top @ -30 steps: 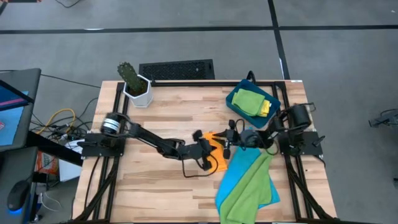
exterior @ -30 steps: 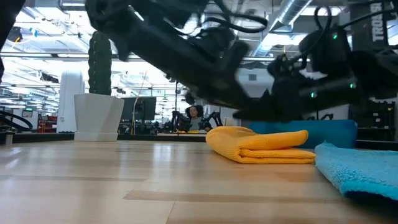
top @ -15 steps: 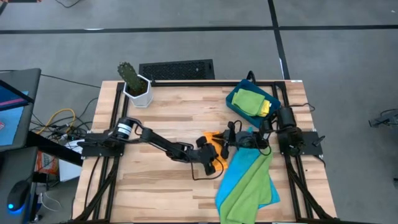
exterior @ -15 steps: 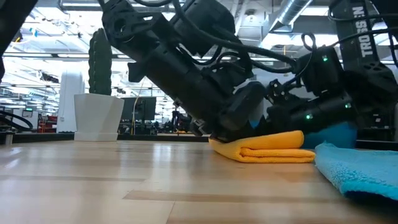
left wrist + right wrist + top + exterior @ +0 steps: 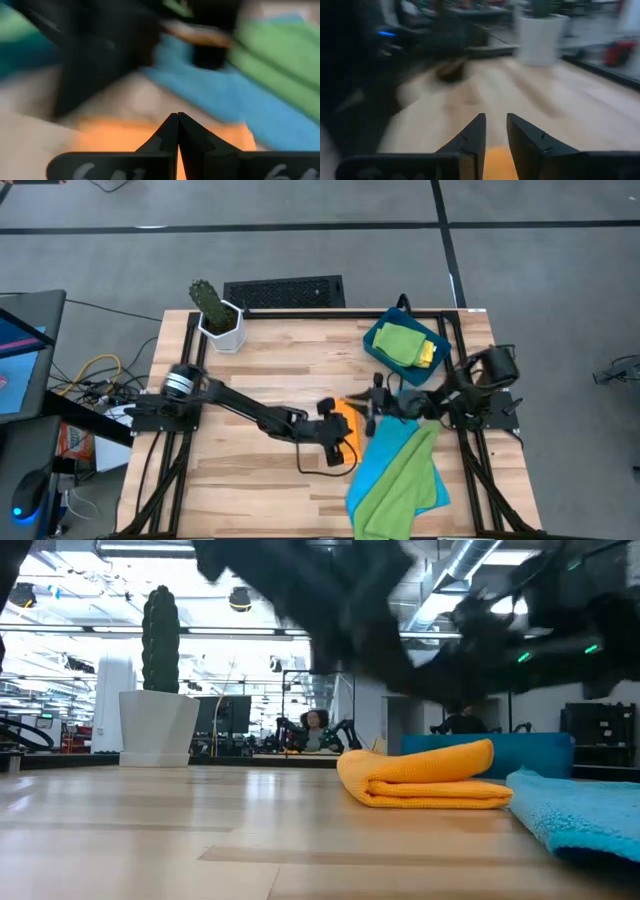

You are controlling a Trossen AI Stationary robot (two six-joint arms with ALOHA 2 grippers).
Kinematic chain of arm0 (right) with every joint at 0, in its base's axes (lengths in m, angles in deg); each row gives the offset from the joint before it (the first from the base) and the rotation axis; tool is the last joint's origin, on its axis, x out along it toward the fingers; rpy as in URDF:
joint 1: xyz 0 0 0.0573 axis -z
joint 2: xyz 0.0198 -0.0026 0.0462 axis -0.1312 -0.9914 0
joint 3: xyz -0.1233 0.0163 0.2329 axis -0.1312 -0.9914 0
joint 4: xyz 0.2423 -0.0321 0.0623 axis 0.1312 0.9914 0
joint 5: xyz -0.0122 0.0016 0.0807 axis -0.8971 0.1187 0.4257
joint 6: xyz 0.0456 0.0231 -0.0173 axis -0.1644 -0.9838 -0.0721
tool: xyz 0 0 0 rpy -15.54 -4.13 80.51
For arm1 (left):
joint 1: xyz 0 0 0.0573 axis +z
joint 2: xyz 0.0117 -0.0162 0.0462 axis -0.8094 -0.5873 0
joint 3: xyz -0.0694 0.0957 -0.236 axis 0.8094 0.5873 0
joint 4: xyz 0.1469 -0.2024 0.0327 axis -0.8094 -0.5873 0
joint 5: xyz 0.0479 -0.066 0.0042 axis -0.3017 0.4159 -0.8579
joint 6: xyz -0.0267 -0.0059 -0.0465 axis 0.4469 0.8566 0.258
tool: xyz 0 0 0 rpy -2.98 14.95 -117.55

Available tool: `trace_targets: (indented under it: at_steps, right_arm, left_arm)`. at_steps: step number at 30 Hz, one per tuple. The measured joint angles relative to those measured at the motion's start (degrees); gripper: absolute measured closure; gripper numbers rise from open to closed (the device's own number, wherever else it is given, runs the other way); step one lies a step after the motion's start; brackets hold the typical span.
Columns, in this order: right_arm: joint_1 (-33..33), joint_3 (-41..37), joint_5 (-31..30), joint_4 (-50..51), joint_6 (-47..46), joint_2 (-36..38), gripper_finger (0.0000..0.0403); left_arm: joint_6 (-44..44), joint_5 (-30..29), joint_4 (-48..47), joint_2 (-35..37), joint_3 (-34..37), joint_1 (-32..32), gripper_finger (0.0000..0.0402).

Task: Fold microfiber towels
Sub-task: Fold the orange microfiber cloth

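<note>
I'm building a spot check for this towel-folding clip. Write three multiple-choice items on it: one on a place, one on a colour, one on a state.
1. Where does the folded orange towel lie?
A. In the blue tray
B. On the bare wooden table
C. On the white planter

2. Which colour is the towel spread on top of the bright blue towel?
A. Lime green
B. Yellow
C. Orange

3. How do the left gripper's fingers stand?
A. Wide open
B. Shut on the blue towel
C. Shut, holding nothing

Key:
1 B: the low view shows it resting folded on the table, while the blue tray at the far right corner holds other towels.
2 A: the high view shows a lime green towel draped over the blue one.
3 C: the left wrist view shows the two fingertips meeting above the orange cloth, with nothing between them.
</note>
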Motion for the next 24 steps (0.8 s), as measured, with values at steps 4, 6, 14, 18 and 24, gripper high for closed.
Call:
trace_targets:
  at_steps: [4, 6, 14, 18, 24]
  right_arm:
    - [-7.45, 1.44, -2.46, -0.01, -4.03, -1.4, 0.0301]
    - [-10.87, 2.94, -6.04, 0.29, -4.97, -3.86, 0.0302]
    - [-17.73, 6.48, -12.08, 0.33, -14.17, -12.44, 0.0323]
    - [-20.04, 6.81, -10.05, 0.13, -15.38, -13.41, 0.0336]
    - [-20.11, 7.73, -13.91, -0.17, -12.6, -11.66, 0.0344]
  left_arm:
    - [-6.23, -7.67, -6.08, 4.06, 0.07, 0.32, 0.0401]
    - [-7.77, -7.84, -6.18, 4.22, 0.75, 0.91, 0.0401]
    - [-7.81, 2.63, 1.36, 3.31, 7.9, 4.63, 0.0401]
    - [-9.18, 0.75, -1.86, 7.81, 8.25, 3.73, 0.0401]
    - [-12.89, 1.87, 1.09, 13.41, 9.25, 1.47, 0.0401]
